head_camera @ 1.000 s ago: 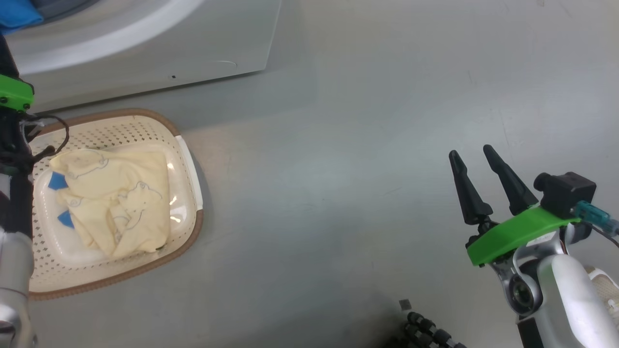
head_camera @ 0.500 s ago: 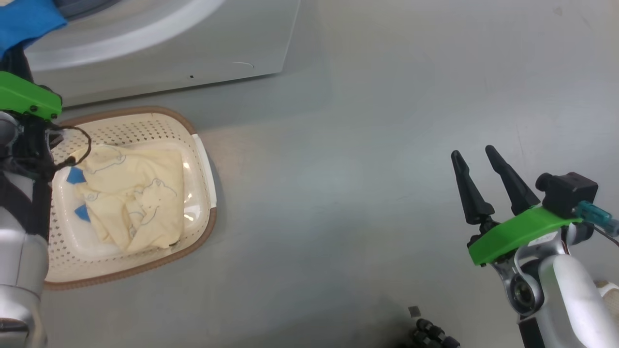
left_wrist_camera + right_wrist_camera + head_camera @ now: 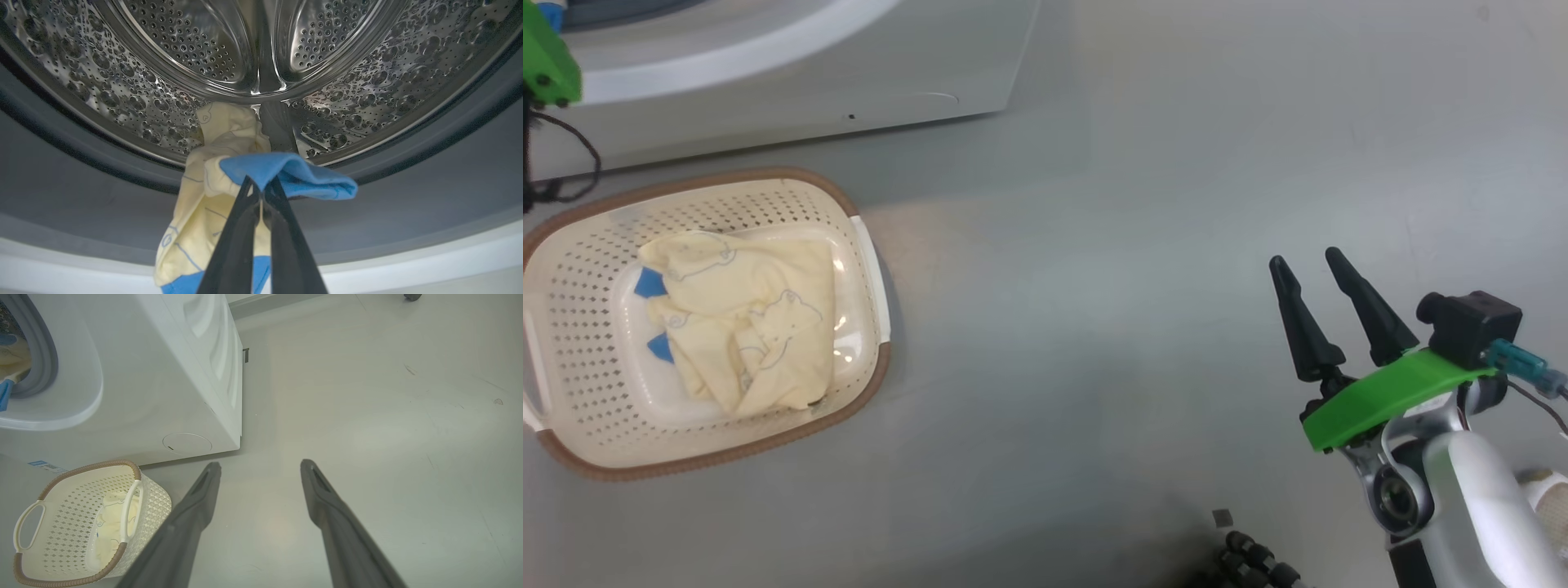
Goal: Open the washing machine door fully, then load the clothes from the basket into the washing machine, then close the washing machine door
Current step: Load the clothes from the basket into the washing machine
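Note:
The washing machine (image 3: 768,65) stands at the top left, its door out of view. In the left wrist view my left gripper (image 3: 259,185) is shut at the mouth of the steel drum (image 3: 163,41). Its tips sit at the blue cuff (image 3: 294,171) of a cream garment (image 3: 229,134) that hangs over the grey gasket (image 3: 81,171). Cloth is pinched between them. More cream clothes (image 3: 743,327) lie in the basket (image 3: 572,441) on the floor before the washer. My right gripper (image 3: 1303,258) hangs open and empty over the floor at the right.
The basket (image 3: 73,469) sits close to the washer's front (image 3: 163,375), below a round cover (image 3: 187,443) and a blue label (image 3: 45,465). A black ribbed thing (image 3: 1250,563) lies at the bottom edge. Grey floor stretches between the basket and my right gripper (image 3: 260,464).
The head camera has shifted, sliding the scene right. My left arm has risen off the basket toward the drum and its jaws have shut. The right gripper stays open and still.

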